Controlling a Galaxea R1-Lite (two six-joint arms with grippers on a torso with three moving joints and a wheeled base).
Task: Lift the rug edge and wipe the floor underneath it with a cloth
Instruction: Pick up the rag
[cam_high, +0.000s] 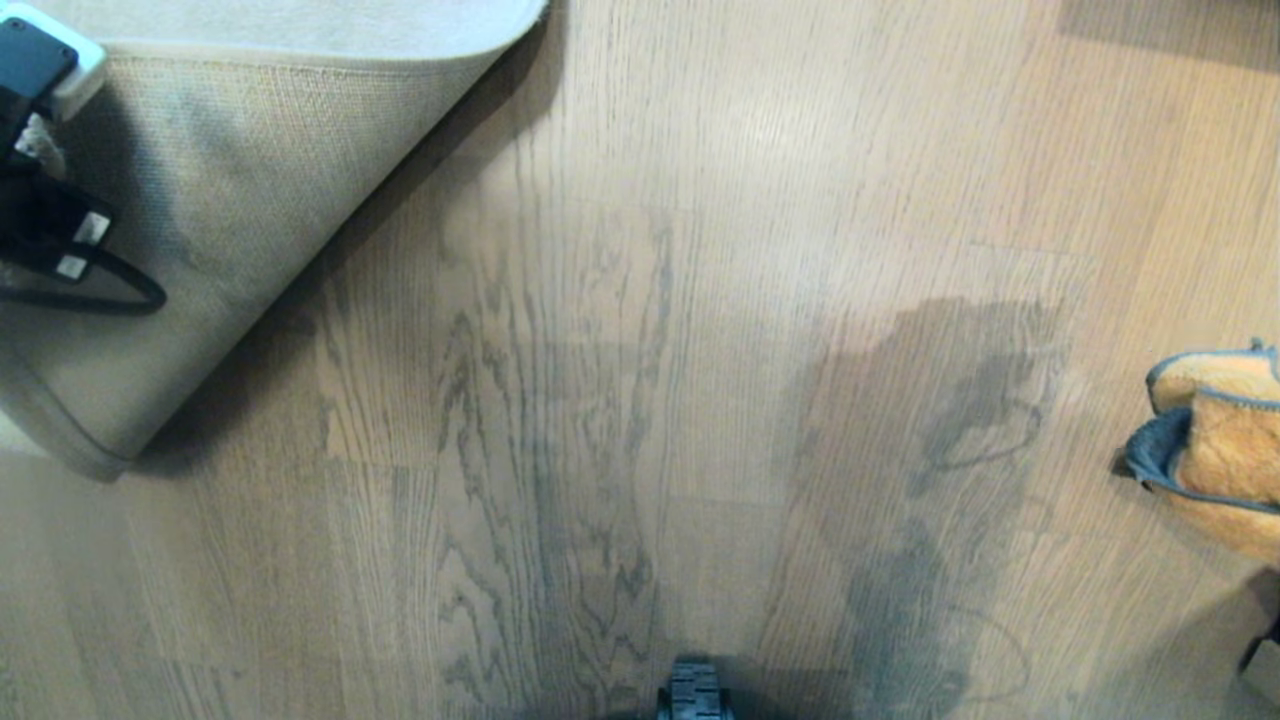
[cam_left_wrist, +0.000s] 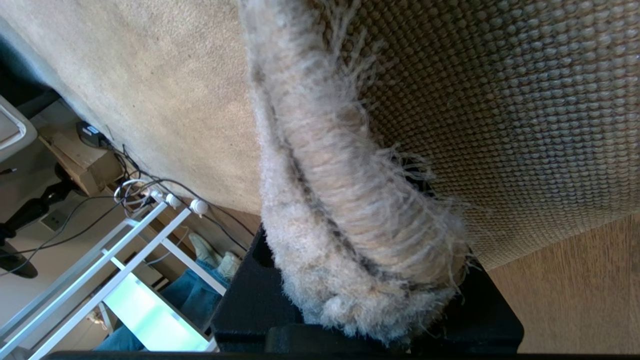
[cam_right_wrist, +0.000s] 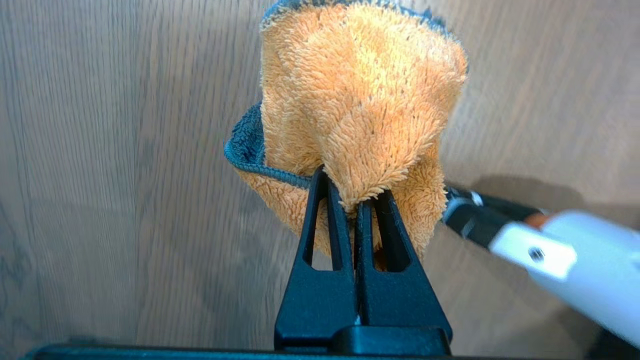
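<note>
While no writing shows anywhere: left gripper (cam_left_wrist: 370, 320) jaws clamped on rug edge (cam_left_wrist: 350, 210), right gripper (cam_right_wrist: 357, 200) jaws on cloth (cam_right_wrist: 360, 95).

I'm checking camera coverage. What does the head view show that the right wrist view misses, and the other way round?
Only the head view shows the rug edge folded back with its woven backing up, held at the left gripper. Only the right wrist view shows the right gripper shut on the cloth, with a white and black tool beside it. Both show the orange cloth and the wooden floor.
</note>
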